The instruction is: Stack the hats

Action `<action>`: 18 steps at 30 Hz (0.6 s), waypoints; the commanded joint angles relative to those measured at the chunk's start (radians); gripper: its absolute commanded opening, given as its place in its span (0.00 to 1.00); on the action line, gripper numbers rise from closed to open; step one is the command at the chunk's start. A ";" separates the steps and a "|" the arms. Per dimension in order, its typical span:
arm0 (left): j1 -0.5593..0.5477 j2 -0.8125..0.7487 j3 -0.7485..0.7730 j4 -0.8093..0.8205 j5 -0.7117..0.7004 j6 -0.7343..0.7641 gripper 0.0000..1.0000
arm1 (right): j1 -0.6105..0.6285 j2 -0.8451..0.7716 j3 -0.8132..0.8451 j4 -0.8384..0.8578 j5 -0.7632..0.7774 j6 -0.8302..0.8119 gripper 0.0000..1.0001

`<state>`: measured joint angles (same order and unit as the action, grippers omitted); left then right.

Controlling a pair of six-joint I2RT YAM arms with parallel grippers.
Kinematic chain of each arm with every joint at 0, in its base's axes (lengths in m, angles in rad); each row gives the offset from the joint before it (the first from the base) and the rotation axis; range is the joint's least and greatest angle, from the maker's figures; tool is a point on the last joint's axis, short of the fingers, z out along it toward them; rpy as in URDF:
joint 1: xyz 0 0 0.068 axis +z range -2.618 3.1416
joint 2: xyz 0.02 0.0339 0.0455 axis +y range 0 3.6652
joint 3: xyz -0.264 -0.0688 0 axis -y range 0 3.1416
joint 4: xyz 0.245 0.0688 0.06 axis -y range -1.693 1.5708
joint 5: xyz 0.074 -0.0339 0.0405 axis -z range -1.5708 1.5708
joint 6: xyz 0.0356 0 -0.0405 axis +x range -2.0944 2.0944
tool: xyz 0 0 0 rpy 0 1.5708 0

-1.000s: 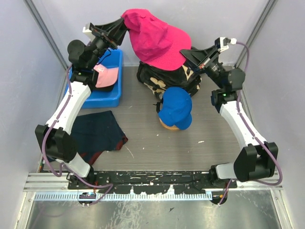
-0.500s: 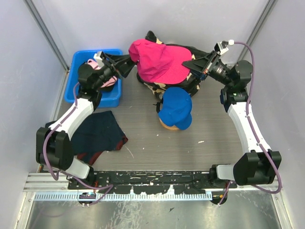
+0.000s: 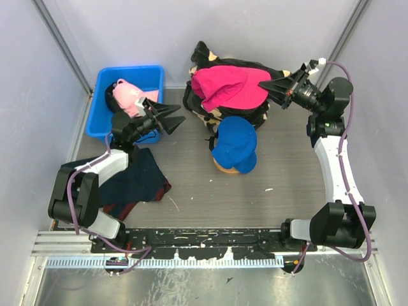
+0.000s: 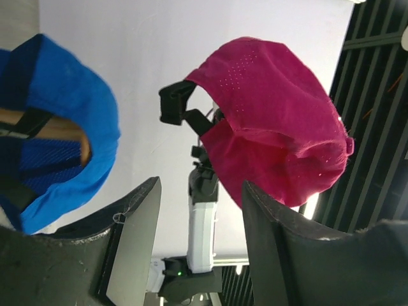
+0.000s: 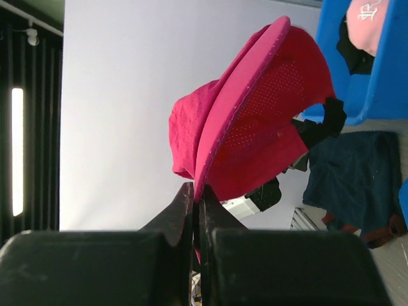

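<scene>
**Magenta cap held over the plush bundle by the right arm alone**

The right arm stands tall at the table's right side. Its white links rise from the base, then the forearm bends left toward the back of the table. The right gripper (image 3: pixel 264 83) points left, and the wrist view shows its two black fingers (image 5: pixel 185 210) pressed together on the edge of the curved brim of the soft magenta baseball cap (image 3: pixel 229 88). The cap hangs from that pinch with its crown away from the gripper, above the big black plush bundle with tan flower marks (image 3: pixel 213 115). Whether it touches the bundle I cannot tell.

The left arm is folded low, its forearm held well above the table and reaching right. The left gripper (image 3: pixel 171 118) points toward the middle of the table with its jaws part open. They hold nothing, and the magenta cap is well apart from them.

The royal blue baseball cap (image 3: pixel 236 145) sits on a round tan form (image 3: pixel 224 169) at the table's centre, just in front of the bundle. The light pink cap (image 3: pixel 131 97) lies in the blue plastic bin (image 3: pixel 153 73) at the back left, beside something black. The flat dark navy cloth (image 3: pixel 134 175) lies in front of the bin, under the left forearm.
</scene>
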<state>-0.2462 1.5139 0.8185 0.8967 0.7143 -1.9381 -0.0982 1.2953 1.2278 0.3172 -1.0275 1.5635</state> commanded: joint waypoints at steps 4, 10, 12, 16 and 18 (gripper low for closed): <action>0.018 0.048 -0.027 0.058 0.123 0.088 0.59 | -0.013 -0.004 0.130 0.175 -0.049 0.195 0.01; 0.019 0.115 -0.030 0.035 0.165 0.169 0.59 | -0.056 -0.031 0.104 0.137 -0.056 0.181 0.01; 0.003 0.139 -0.035 0.036 0.172 0.188 0.59 | -0.068 -0.050 0.130 -0.051 -0.064 0.033 0.01; -0.070 0.204 0.010 0.034 0.201 0.225 0.59 | -0.076 -0.066 0.094 -0.073 -0.075 0.002 0.01; -0.106 0.236 0.032 0.034 0.207 0.243 0.57 | -0.079 -0.072 0.080 -0.083 -0.074 -0.010 0.01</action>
<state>-0.2848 1.6932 0.7959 0.9157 0.8734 -1.7634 -0.1745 1.2793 1.3022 0.2859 -1.0805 1.6402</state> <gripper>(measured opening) 0.583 0.066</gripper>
